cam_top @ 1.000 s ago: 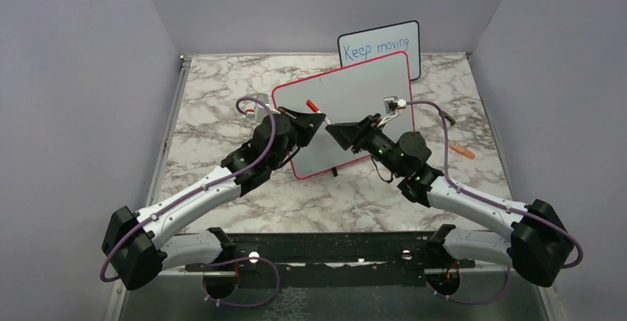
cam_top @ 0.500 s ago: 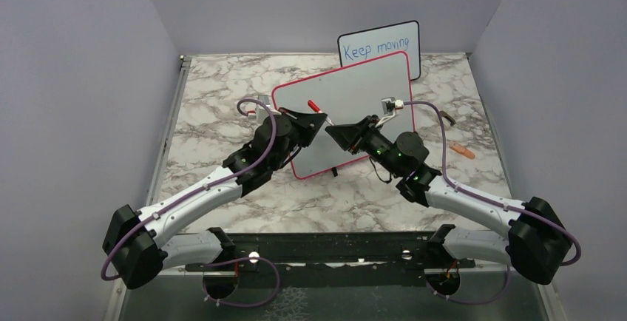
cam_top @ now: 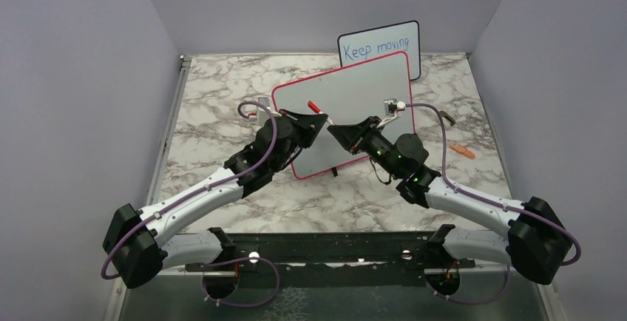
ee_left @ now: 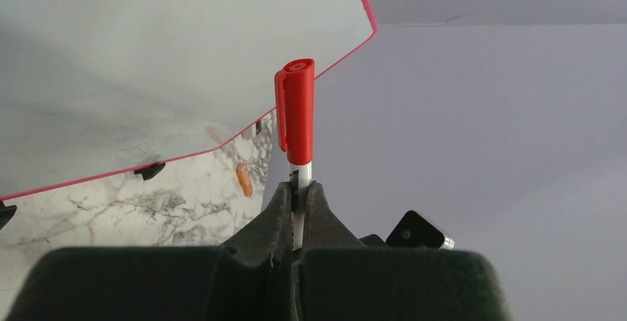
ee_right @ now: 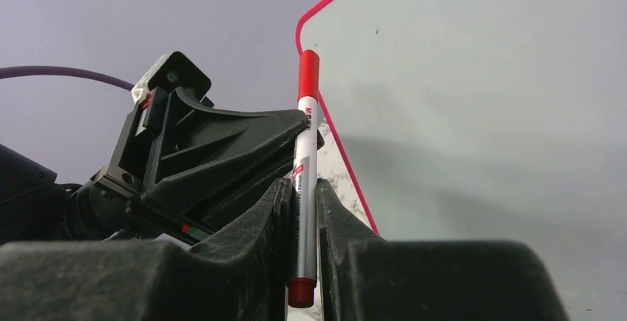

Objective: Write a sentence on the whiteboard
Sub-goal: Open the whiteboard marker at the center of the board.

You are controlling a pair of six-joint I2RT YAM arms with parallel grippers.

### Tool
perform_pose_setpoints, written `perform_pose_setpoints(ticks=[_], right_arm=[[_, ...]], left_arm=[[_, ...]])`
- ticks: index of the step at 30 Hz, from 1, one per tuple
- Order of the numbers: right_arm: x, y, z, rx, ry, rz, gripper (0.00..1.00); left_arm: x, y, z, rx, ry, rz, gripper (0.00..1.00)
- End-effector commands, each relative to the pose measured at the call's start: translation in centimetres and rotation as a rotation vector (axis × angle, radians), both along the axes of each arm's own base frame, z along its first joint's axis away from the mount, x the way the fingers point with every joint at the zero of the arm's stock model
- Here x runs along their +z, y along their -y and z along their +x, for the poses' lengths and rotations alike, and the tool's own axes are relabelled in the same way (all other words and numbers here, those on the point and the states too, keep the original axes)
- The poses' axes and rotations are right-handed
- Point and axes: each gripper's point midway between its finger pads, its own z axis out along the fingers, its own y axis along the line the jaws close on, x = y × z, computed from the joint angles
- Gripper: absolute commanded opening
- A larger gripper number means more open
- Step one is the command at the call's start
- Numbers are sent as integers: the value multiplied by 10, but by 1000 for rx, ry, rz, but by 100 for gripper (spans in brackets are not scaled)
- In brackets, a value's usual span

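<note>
Slight creep: right end effector (cam_top: 334, 130) edges toward left end effector (cam_top: 319, 120). I see left clamped on marker (ee_right: 304, 180), right still closing around it, cap (ee_left: 295, 110) on. Whiteboard (cam_top: 362, 88) just beyond both fingertips, blank, no sentence yet. I judge uncapping or handover pending.

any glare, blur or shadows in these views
Top external: even, soft light, no glare, blue writing on the small board readable. Left wrist: marker cap crisp, a soft grey shadow across the whiteboard. Right wrist: marker sharp, similar diffuse shadow on the whiteboard.
</note>
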Motion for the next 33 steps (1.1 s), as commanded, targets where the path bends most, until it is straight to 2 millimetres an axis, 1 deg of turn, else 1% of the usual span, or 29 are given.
perform_pose_setpoints(ticks=[1,8,11,17,21,22,25,28,31,33], right_arm=[[21,8,-1,-42,46,76,19],[22,12,0,-64,48,87,17],[23,14,0,-72,52,89,22],[23,12,-1,-60,52,87,30],[23,11,0,-59,51,86,30],[22,11,-1,-57,51,85,29],[21,11,0,-59,47,79,19],[18,10,0,-58,36,66,14],[15,9,-1,-50,32,50,4],[11,9,-1,-48,21,28,1]], left_arm=[[-12,2,-4,10,-33,-19,0],[-21,4,-8,12,-61,-31,0],[-21,2,-9,19,-60,-33,0],[-19,1,-9,25,-55,-35,0],[-18,1,-9,27,-53,-37,0],[-19,1,-9,28,-54,-37,0],[-18,0,-9,32,-53,-38,0],[-19,0,-8,33,-54,-36,0],[-19,1,-8,32,-53,-33,0],[-20,0,-8,30,-46,-17,0]])
